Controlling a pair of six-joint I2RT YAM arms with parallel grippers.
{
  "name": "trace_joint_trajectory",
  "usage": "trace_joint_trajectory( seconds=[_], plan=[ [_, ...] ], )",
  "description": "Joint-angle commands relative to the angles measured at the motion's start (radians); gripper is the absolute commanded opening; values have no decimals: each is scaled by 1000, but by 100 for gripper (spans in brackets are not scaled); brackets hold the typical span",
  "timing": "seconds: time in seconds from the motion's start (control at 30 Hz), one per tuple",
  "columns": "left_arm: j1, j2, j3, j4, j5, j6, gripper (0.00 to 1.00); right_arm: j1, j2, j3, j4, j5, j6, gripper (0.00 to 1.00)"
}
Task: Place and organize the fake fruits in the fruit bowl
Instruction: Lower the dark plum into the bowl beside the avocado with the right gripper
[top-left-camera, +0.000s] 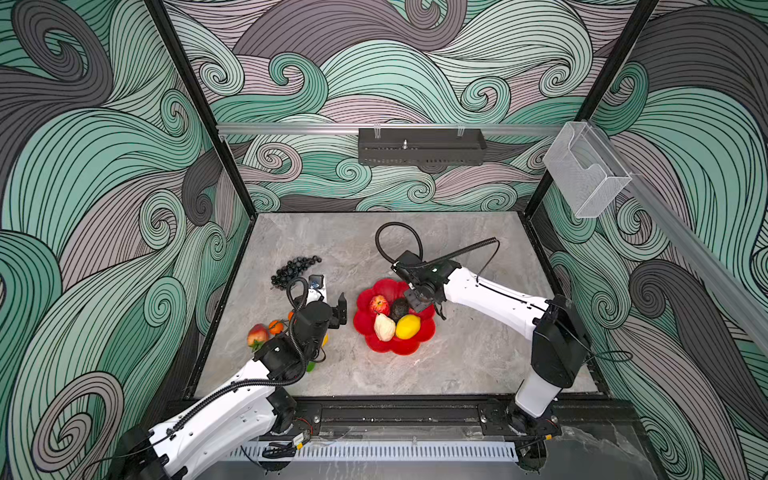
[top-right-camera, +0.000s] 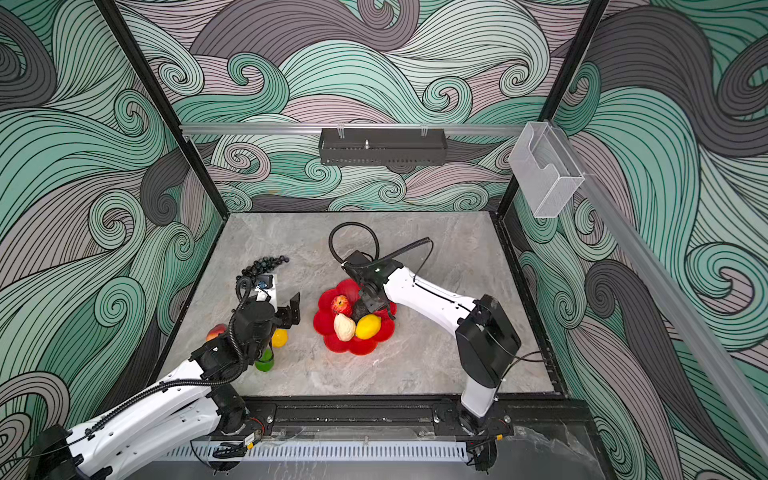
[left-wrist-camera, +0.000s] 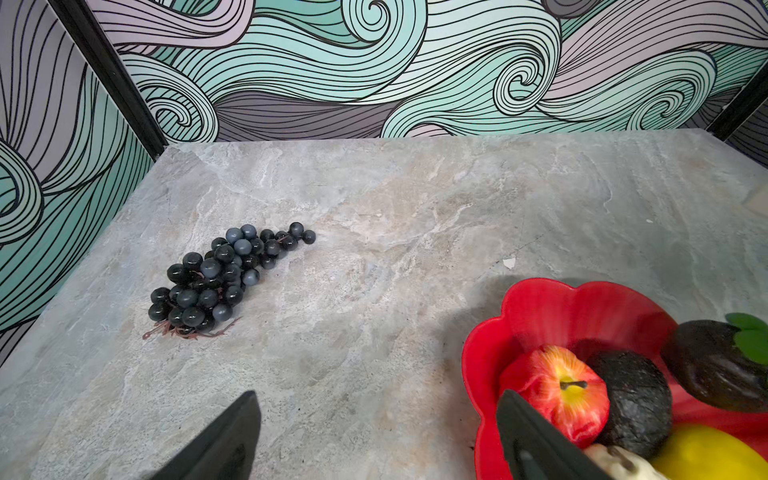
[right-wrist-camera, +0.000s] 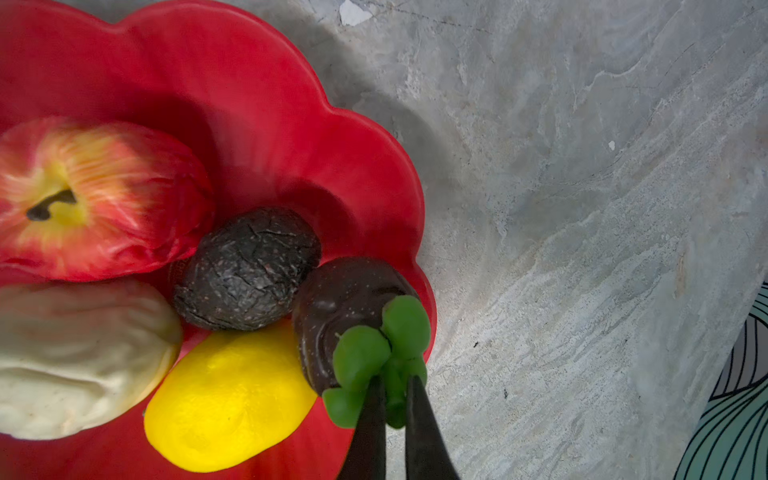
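Observation:
The red scalloped fruit bowl (top-left-camera: 384, 286) (right-wrist-camera: 249, 83) holds a red apple (top-left-camera: 379, 304), a dark avocado (right-wrist-camera: 247, 268), a beige pear (top-left-camera: 384, 327) and a yellow lemon (top-left-camera: 407, 326). My right gripper (right-wrist-camera: 392, 382) is shut on the green stem of a glossy dark brown fruit (right-wrist-camera: 340, 307), which hangs over the bowl's rim beside the avocado. My left gripper (left-wrist-camera: 376, 399) is open and empty above the table, left of the bowl. The grape bunch (left-wrist-camera: 220, 278) lies behind it. A red-yellow fruit (top-left-camera: 257, 334), an orange (top-left-camera: 275, 327), a lemon (top-right-camera: 279, 337) and a lime (top-right-camera: 264, 360) lie around the left arm.
A black tray (top-left-camera: 422, 145) hangs on the back wall rail and a clear plastic box (top-left-camera: 586, 174) on the right rail. Patterned walls close the grey table (top-left-camera: 478, 365) on three sides. The right arm's cable loops behind the bowl.

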Motion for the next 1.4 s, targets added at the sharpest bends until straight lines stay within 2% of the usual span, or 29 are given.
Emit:
trace_joint_trajectory(
  seconds=[0.0, 0.27, 0.67, 0.83, 1.17, 1.37],
  plan=[
    [6, -9, 5, 10, -18, 9, 91, -2, 21, 19, -32, 20, -2, 0],
    [6, -7, 5, 11, -23, 9, 90, 8, 66, 36, -36, -6, -5, 1],
    [6, -3, 5, 14, -23, 11, 91, 22, 102, 54, -35, -28, 0, 8],
    [6, -4, 3, 13, -24, 11, 91, 24, 89, 52, -35, -20, -1, 22],
    [6, 9, 5, 17, -26, 12, 91, 27, 41, 46, -40, -18, 1, 36],
    [6, 37, 11, 23, -26, 13, 91, 26, -46, 33, -51, -33, 3, 47]
  ],
)
